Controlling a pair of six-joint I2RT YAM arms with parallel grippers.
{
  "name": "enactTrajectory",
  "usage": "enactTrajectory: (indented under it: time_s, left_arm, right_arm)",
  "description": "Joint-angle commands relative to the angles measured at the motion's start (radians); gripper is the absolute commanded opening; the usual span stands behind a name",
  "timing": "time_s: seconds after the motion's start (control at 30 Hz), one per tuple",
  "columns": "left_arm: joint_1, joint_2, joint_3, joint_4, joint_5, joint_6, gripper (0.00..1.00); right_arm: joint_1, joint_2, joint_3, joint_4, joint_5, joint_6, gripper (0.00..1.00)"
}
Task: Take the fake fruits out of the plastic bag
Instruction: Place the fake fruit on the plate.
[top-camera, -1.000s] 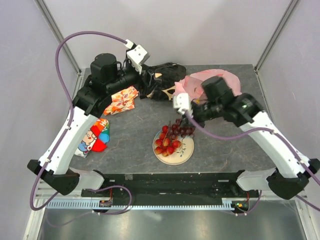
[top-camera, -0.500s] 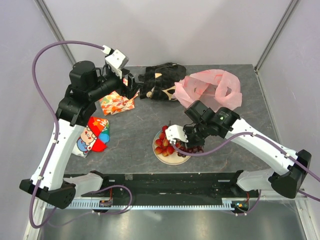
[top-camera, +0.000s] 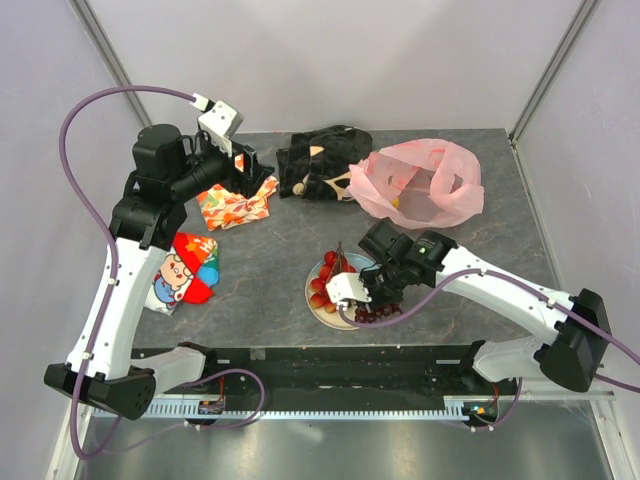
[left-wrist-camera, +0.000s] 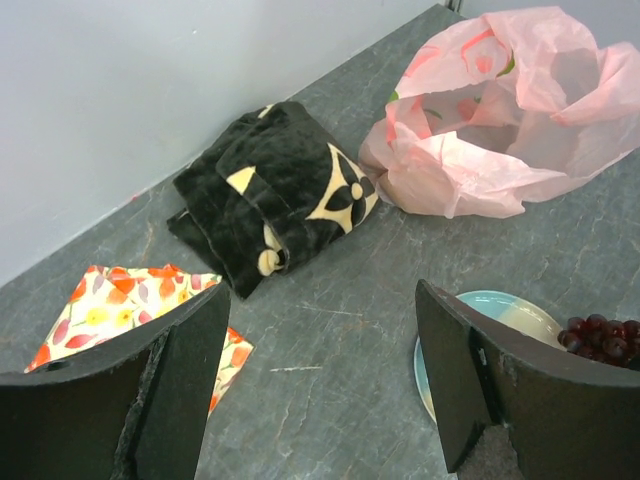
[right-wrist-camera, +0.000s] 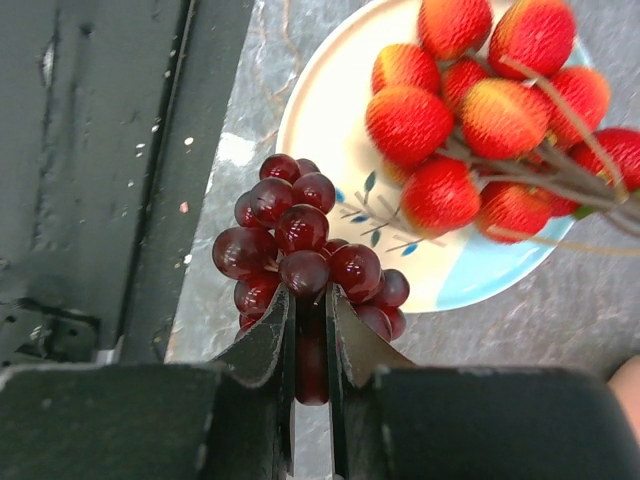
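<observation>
Nearest the edge, the right pincer (right-wrist-camera: 310, 310) is pinched tight on the grape bunch (right-wrist-camera: 300, 250). It holds the bunch low at the near rim of the plate (right-wrist-camera: 470, 280), beside the red fruits (right-wrist-camera: 470, 110) lying there, ready to join them, I'd judge. Farther back, the left pincer (left-wrist-camera: 320, 380) hangs wide apart and empty by the orange leaf-print cloth (left-wrist-camera: 100, 310), clear of the work. Behind, the plastic bag (left-wrist-camera: 500, 120) slumps open beside the black cloth (left-wrist-camera: 270, 190); a yellowish spot inside may be the last fruit. It's a grey stone-look counter (top-camera: 260, 250), with pale walls all round.
</observation>
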Motion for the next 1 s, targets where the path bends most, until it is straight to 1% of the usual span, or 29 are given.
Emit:
enactTrajectory:
  time_s: [0.0, 0.2, 0.4, 0.77, 0.87, 0.93, 0.97]
  left_arm:
    - [0.019, -0.009, -0.008, 0.011, 0.038, -0.033, 0.81]
    - [0.027, 0.001, -0.006, 0.011, 0.047, -0.036, 0.81]
    - [0.025, 0.017, 0.006, 0.013, 0.059, -0.043, 0.81]
    - [0.027, 0.022, 0.007, 0.019, 0.066, -0.048, 0.81]
    - [0.027, 0.021, 0.004, 0.018, 0.069, -0.048, 0.81]
    - [0.027, 0.019, 0.001, 0.018, 0.072, -0.050, 0.81]
    - [0.028, 0.021, -0.002, 0.019, 0.076, -0.051, 0.81]
  right_arm:
    - [0.019, 0.027, 0.013, 0.079, -0.027, -0.052, 0.00]
    - [0.049, 0.091, 0.016, 0.101, -0.029, -0.085, 0.01]
    - [0.063, 0.114, -0.031, 0.145, -0.012, -0.105, 0.03]
    - [0.108, 0.134, -0.023, 0.216, -0.038, -0.059, 0.04]
    - [0.111, 0.168, -0.022, 0.219, -0.004, -0.051, 0.14]
    - [0.111, 0.177, -0.023, 0.226, 0.026, -0.039, 0.32]
    - [0.111, 0.174, -0.025, 0.233, 0.034, -0.011, 0.44]
